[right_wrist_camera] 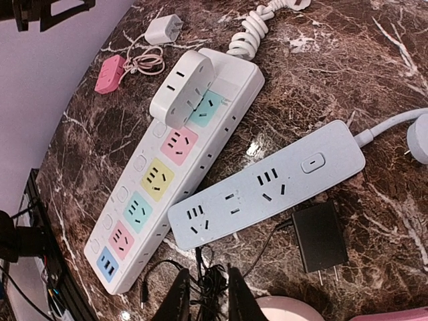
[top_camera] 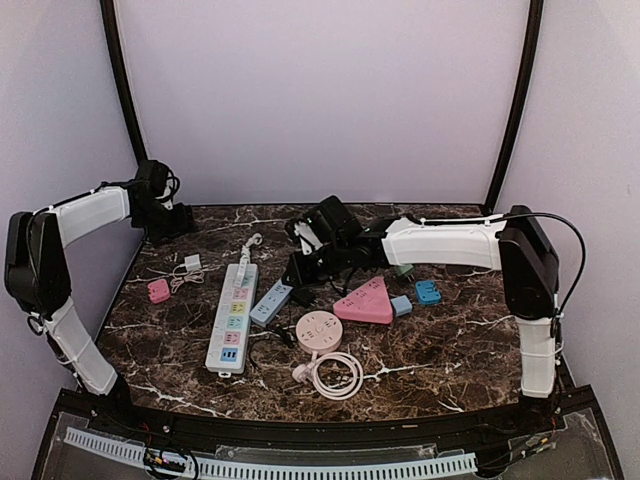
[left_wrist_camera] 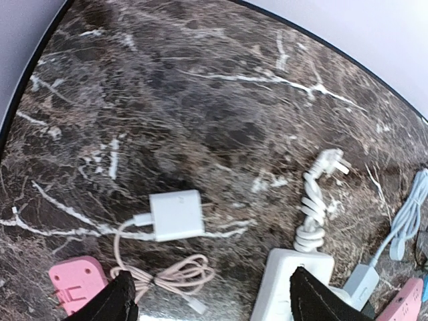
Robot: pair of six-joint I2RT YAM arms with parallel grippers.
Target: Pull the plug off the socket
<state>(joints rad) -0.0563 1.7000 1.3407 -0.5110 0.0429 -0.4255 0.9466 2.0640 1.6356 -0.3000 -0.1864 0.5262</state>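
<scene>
Since the plug [right_wrist_camera: 319, 235] is still sitting on the white strip [right_wrist_camera: 267, 184], the pull is not looking done yet: the left gripper [left_wrist_camera: 214, 301] is hanging wide open, whether the right gripper [right_wrist_camera: 206, 297] is pinching the cord [right_wrist_camera: 204, 271] I cannot tell, and next it is needing to lift clear.

Table [top_camera: 430, 350]: showing as dark marble-look stone with white veins — polished and catching the light.
White power strip [right_wrist_camera: 194, 160]: looking like smooth hard plastic, its pastel socket faces giving a soft sheen.
White plug [right_wrist_camera: 182, 90]: gleaming as glossy white plastic.
Blue strip [right_wrist_camera: 267, 184]: reading as pale plastic, more satin than shiny.
Black charger [right_wrist_camera: 319, 236]: showing matt black plastic, its prongs glinting like metal.
Coiled cord [left_wrist_camera: 311, 214]: appearing as smooth, rubbery white sheathing.
Pink cable [left_wrist_camera: 170, 274]: lying smooth — looking rubbery too.
</scene>
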